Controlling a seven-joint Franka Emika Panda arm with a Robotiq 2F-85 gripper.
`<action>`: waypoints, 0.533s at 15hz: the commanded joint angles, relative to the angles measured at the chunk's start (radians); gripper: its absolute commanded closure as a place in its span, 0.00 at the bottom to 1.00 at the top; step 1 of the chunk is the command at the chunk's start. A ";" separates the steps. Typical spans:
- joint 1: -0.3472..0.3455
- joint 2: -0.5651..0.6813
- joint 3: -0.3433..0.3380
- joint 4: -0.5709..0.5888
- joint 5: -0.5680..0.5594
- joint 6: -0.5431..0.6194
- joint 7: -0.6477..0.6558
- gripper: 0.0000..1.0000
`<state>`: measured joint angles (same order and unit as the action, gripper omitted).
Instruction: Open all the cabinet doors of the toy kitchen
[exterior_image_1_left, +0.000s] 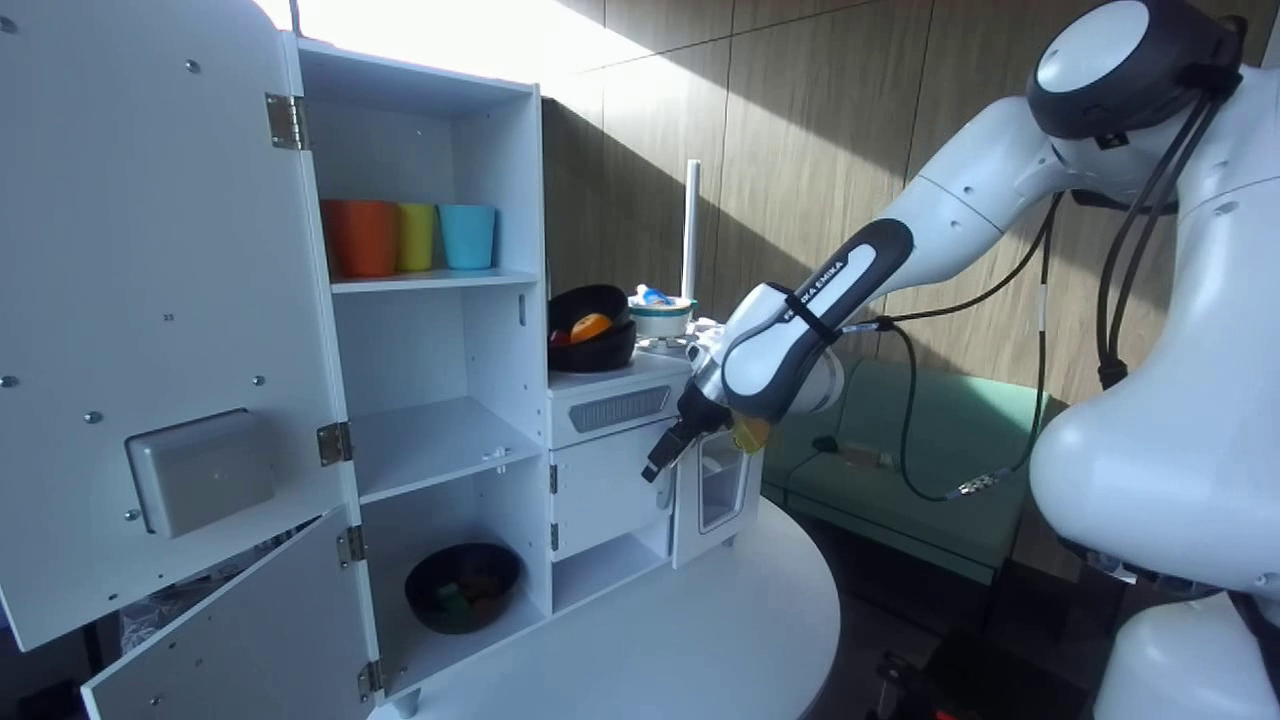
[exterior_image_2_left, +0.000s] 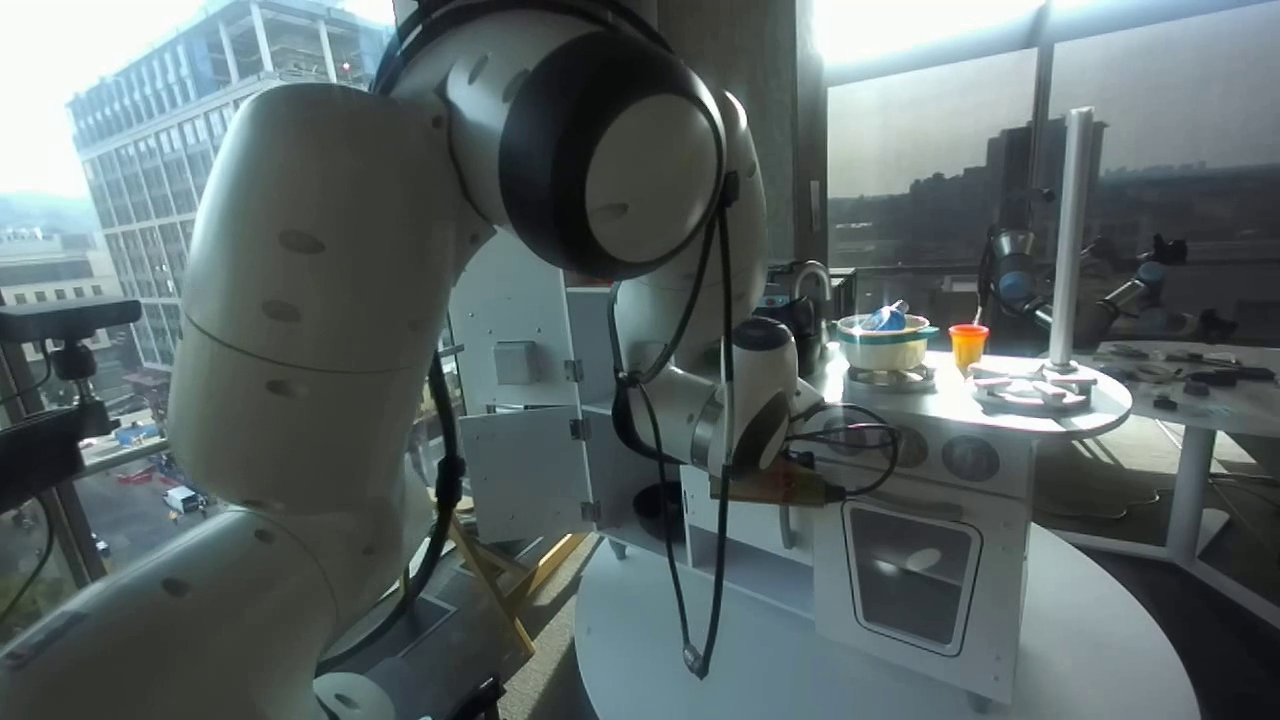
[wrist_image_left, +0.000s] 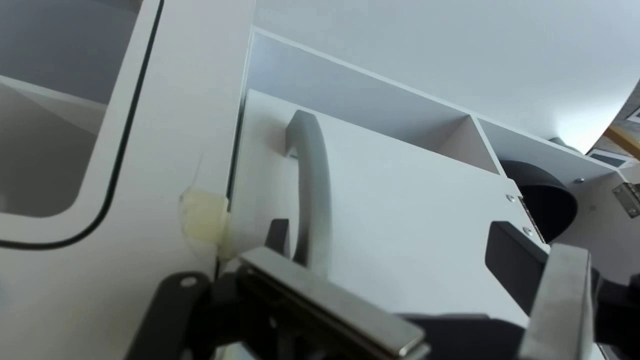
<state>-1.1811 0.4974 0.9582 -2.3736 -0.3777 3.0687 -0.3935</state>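
Note:
The toy kitchen (exterior_image_1_left: 495, 160) is white, with a tall tower and a lower counter. The tall upper cabinet door (exterior_image_1_left: 170, 300) and the lower one (exterior_image_1_left: 240, 630) stand swung open; both also show in an exterior view (exterior_image_2_left: 525, 475). A small white cabinet door (exterior_image_1_left: 600, 495) under the counter looks shut or nearly shut. My gripper (wrist_image_left: 397, 250) is open in front of it. In the wrist view the door's grey curved handle (wrist_image_left: 316, 200) lies between the fingers, close to the left finger; contact cannot be told. The windowed door (exterior_image_2_left: 910, 575) looks shut. The arm hides my gripper in that view.
Cups (exterior_image_1_left: 365, 238) stand on a tower shelf, a black bowl (exterior_image_1_left: 463, 588) below. Black bowls with toy fruit (exterior_image_1_left: 590, 330) and a pot (exterior_image_2_left: 885, 345) stand on the counter. The round white table (exterior_image_1_left: 720, 630) carries the kitchen. Cables (exterior_image_2_left: 705, 640) hang from the arm.

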 joint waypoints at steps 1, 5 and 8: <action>-0.163 0.049 0.201 -0.032 0.016 -0.084 -0.068 0.00; -0.273 -0.033 0.331 -0.033 0.156 -0.381 -0.110 0.00; -0.295 -0.132 0.386 -0.009 0.242 -0.559 -0.114 0.00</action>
<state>-1.4753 0.4723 1.2695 -2.3958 -0.2361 2.6424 -0.4995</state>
